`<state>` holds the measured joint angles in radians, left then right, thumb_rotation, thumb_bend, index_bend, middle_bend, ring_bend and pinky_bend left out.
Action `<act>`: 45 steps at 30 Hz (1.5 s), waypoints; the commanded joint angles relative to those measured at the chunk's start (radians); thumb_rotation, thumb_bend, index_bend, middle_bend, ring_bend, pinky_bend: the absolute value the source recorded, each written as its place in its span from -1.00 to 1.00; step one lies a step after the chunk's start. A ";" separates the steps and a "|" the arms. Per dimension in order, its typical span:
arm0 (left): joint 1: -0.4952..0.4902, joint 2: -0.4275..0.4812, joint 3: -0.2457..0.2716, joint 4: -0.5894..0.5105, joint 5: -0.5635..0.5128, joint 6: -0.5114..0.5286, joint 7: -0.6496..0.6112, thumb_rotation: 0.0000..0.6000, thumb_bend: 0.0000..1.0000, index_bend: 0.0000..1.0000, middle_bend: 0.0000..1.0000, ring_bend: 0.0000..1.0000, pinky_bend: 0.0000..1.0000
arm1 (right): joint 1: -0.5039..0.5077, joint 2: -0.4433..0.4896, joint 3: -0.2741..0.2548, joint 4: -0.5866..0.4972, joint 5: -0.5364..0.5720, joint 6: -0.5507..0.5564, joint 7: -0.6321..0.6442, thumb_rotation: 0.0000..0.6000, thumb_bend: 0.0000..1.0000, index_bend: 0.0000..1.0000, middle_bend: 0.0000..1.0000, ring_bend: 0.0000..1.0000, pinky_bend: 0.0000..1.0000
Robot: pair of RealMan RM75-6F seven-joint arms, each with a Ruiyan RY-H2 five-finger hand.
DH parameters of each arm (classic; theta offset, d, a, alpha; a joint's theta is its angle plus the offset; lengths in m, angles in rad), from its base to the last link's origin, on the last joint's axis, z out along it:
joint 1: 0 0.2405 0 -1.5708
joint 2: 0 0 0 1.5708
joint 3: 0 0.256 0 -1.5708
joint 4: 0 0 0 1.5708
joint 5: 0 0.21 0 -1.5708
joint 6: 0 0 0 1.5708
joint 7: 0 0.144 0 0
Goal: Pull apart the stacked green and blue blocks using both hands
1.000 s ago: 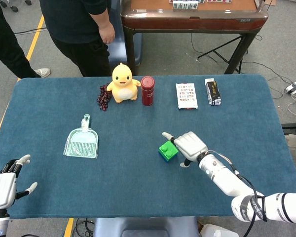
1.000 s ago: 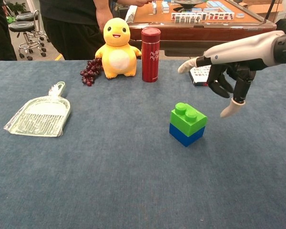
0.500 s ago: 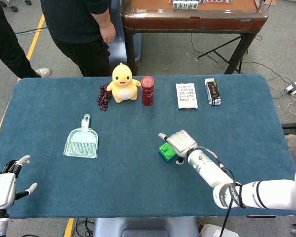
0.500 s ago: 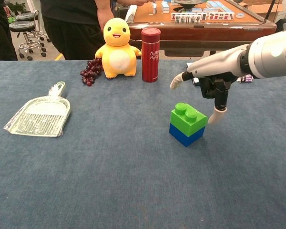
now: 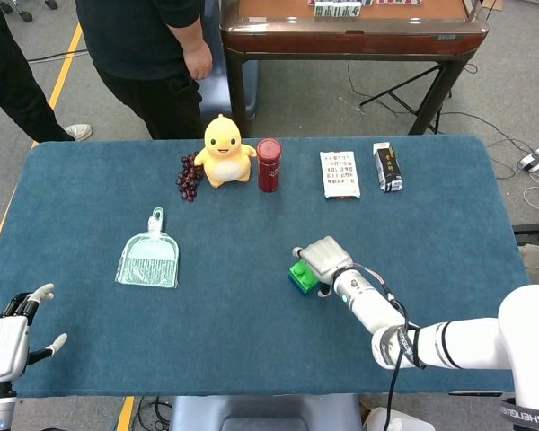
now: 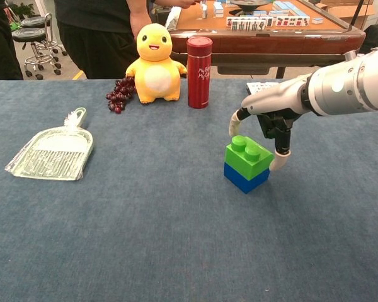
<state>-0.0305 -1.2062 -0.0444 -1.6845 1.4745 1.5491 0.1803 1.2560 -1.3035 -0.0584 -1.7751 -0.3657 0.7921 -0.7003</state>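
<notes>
- My left hand [image 5: 4, 341] hovers well above the near left corner of the surface [image 5: 251, 332], fingers spread, holding nothing, well apart from the blocks.
- Left of centre lies a clear plastic dustpan [image 6: 53, 152], flat, ribbed and glossy, with a small loop at its handle end.
- At the far edge, a bunch of dark grapes [image 6: 118, 94] touches a yellow duck toy [image 6: 152, 64], rounded and smooth; just beside it stands a red cylinder cup [image 6: 199, 63], upright.
- The green block [image 6: 248, 156] is still pressed onto the blue block [image 6: 242, 178], right of centre. Both are hard, shiny plastic with square edges; the green one carries round studs on top.
- My right hand [image 6: 268, 123] arches over the pair from above, one fingertip near the far stud, another touching or almost touching the green block's right side. I judge it not yet closed: the grip is forming, nothing is lifted.
- To do this well I should close on the green block's flat sides, not the studs, and keep clear of the blue one.
- My left hand must then come across and pin the blue block, or the stack will simply rise together.
- Slick plastic may slip, so I would squeeze squarely.
- Further right lie a white packet [image 5: 340, 173] and a small dark carton [image 5: 388, 167].
</notes>
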 commanded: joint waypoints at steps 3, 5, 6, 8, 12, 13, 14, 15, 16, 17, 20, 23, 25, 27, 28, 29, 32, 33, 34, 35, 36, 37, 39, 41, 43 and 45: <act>0.000 -0.001 0.000 0.000 0.000 -0.001 0.000 1.00 -0.64 -0.53 -0.38 -0.57 0.03 | 0.002 -0.006 -0.008 0.011 0.001 0.003 0.007 1.00 -1.00 -0.53 1.00 0.89 0.92; 0.000 -0.002 0.000 0.001 0.000 -0.001 -0.001 1.00 -0.64 -0.53 -0.38 -0.57 0.03 | 0.004 -0.010 -0.012 0.018 0.004 0.004 0.007 1.00 -1.00 -0.51 1.00 0.89 0.92; 0.000 -0.003 0.000 0.002 0.000 -0.001 -0.001 1.00 -0.64 -0.53 -0.38 -0.57 0.03 | 0.005 -0.013 -0.013 0.022 0.005 0.006 0.006 1.00 -1.00 -0.51 1.00 0.89 0.92; 0.001 -0.004 0.001 0.003 -0.001 -0.002 -0.002 1.00 -0.64 -0.53 -0.38 -0.57 0.03 | 0.007 -0.022 -0.017 0.033 0.006 0.012 0.001 1.00 -1.00 -0.51 1.00 0.89 0.92; 0.002 -0.006 0.003 0.005 -0.001 -0.003 -0.004 1.00 -0.64 -0.53 -0.38 -0.57 0.04 | 0.011 -0.039 -0.019 0.049 0.012 0.015 0.000 1.00 -1.00 -0.51 1.00 0.89 0.92; 0.002 -0.006 0.003 0.006 -0.002 -0.003 -0.005 1.00 -0.64 -0.53 -0.38 -0.57 0.04 | 0.012 -0.043 -0.019 0.053 0.013 0.015 0.000 1.00 -1.00 -0.51 1.00 0.89 0.92; 0.002 -0.007 0.003 0.006 -0.002 -0.003 -0.005 1.00 -0.64 -0.53 -0.38 -0.57 0.04 | 0.013 -0.045 -0.019 0.056 0.013 0.015 0.000 1.00 -1.00 -0.51 1.00 0.89 0.92; 0.002 -0.006 0.003 0.007 -0.002 -0.003 -0.005 1.00 -0.64 -0.53 -0.38 -0.57 0.04 | 0.013 -0.048 -0.020 0.058 0.014 0.016 0.000 1.00 -1.00 -0.50 1.00 0.89 0.92; 0.003 -0.006 0.003 0.006 -0.002 -0.003 -0.006 1.00 -0.64 -0.53 -0.38 -0.57 0.04 | 0.014 -0.050 -0.020 0.060 0.014 0.016 -0.001 1.00 -1.00 -0.50 1.00 0.89 0.92; 0.003 -0.006 0.003 0.006 -0.002 -0.003 -0.006 1.00 -0.64 -0.53 -0.38 -0.57 0.04 | 0.014 -0.051 -0.020 0.061 0.014 0.017 0.000 1.00 -1.00 -0.48 1.00 0.89 0.92; 0.003 -0.007 0.003 0.006 -0.002 -0.003 -0.006 1.00 -0.64 -0.54 -0.38 -0.57 0.04 | 0.012 -0.054 -0.022 0.064 0.010 0.020 0.002 1.00 -0.97 -0.41 1.00 0.90 0.92; 0.003 -0.008 0.003 0.007 -0.002 -0.003 -0.007 1.00 -0.64 -0.53 -0.38 -0.57 0.04 | 0.012 -0.060 -0.028 0.070 0.010 0.026 -0.004 1.00 -0.88 -0.36 1.00 0.91 0.93; 0.003 -0.008 0.003 0.007 -0.001 -0.003 -0.006 1.00 -0.64 -0.54 -0.38 -0.57 0.04 | 0.012 -0.065 -0.032 0.075 0.012 0.030 -0.008 1.00 -0.85 -0.34 1.00 0.91 0.94; 0.003 -0.008 0.004 0.007 0.000 -0.004 -0.006 1.00 -0.64 -0.54 -0.38 -0.57 0.04 | 0.012 -0.069 -0.034 0.079 0.012 0.033 -0.012 1.00 -0.82 -0.32 1.00 0.91 0.94; 0.002 -0.008 0.003 0.007 0.000 -0.004 -0.006 1.00 -0.64 -0.53 -0.38 -0.57 0.04 | 0.011 -0.072 -0.036 0.082 0.013 0.034 -0.015 1.00 -0.82 -0.32 1.00 0.91 0.94; 0.002 -0.008 0.003 0.007 -0.001 -0.004 -0.006 1.00 -0.64 -0.53 -0.38 -0.57 0.04 | 0.011 -0.075 -0.037 0.084 0.012 0.036 -0.016 1.00 -0.81 -0.30 1.00 0.91 0.94; 0.002 -0.007 0.002 0.006 -0.001 -0.004 -0.006 1.00 -0.64 -0.53 -0.38 -0.57 0.05 | 0.007 -0.081 -0.036 0.088 0.006 0.045 -0.017 1.00 -0.74 -0.20 1.00 0.93 0.95; 0.002 -0.007 0.002 0.006 -0.001 -0.004 -0.006 1.00 -0.64 -0.53 -0.38 -0.57 0.05 | 0.004 -0.081 -0.033 0.087 0.002 0.047 -0.012 1.00 -0.70 -0.14 1.00 0.94 0.96; 0.002 -0.006 0.002 0.005 -0.001 -0.003 -0.007 1.00 -0.64 -0.54 -0.38 -0.57 0.05 | 0.000 -0.078 -0.030 0.085 -0.002 0.048 -0.007 1.00 -0.67 -0.09 1.00 0.94 0.97; 0.002 -0.005 0.001 0.005 0.000 -0.003 -0.007 1.00 -0.64 -0.53 -0.38 -0.57 0.05 | -0.003 -0.074 -0.026 0.081 -0.008 0.048 0.000 1.00 -0.65 -0.05 1.00 0.95 0.97; 0.002 -0.005 0.000 0.004 0.000 -0.003 -0.008 1.00 -0.64 -0.53 -0.38 -0.57 0.05 | -0.009 -0.067 -0.021 0.075 -0.017 0.048 0.011 1.00 -0.63 0.00 1.00 0.95 0.98; 0.001 -0.004 0.000 0.003 0.000 -0.002 -0.008 1.00 -0.64 -0.53 -0.38 -0.57 0.05 | -0.013 -0.059 -0.017 0.069 -0.025 0.049 0.019 1.00 -0.61 0.05 1.00 0.96 0.98; 0.000 -0.002 -0.003 0.001 0.002 -0.001 -0.009 1.00 -0.64 -0.54 -0.38 -0.57 0.05 | -0.025 -0.037 -0.008 0.051 -0.044 0.051 0.040 1.00 -0.57 0.12 1.00 0.97 0.99; -0.003 0.001 -0.006 -0.001 0.006 0.001 -0.009 1.00 -0.64 -0.54 -0.38 -0.57 0.06 | -0.034 -0.013 0.001 0.033 -0.059 0.054 0.058 1.00 -0.55 0.16 1.00 0.98 1.00; -0.008 0.007 -0.013 -0.007 0.009 0.001 -0.011 1.00 -0.64 -0.53 -0.38 -0.57 0.07 | -0.044 0.021 0.012 0.009 -0.075 0.058 0.078 1.00 -0.53 0.19 1.00 0.99 1.00; -0.015 0.016 -0.020 -0.019 0.010 -0.003 -0.020 1.00 -0.64 -0.53 -0.38 -0.57 0.09 | -0.051 0.053 0.020 -0.013 -0.087 0.061 0.093 1.00 -0.51 0.20 1.00 0.99 1.00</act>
<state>-0.0425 -1.1941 -0.0609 -1.6989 1.4834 1.5482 0.1645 1.2153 -1.2766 -0.0497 -1.7668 -0.4374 0.8487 -0.6250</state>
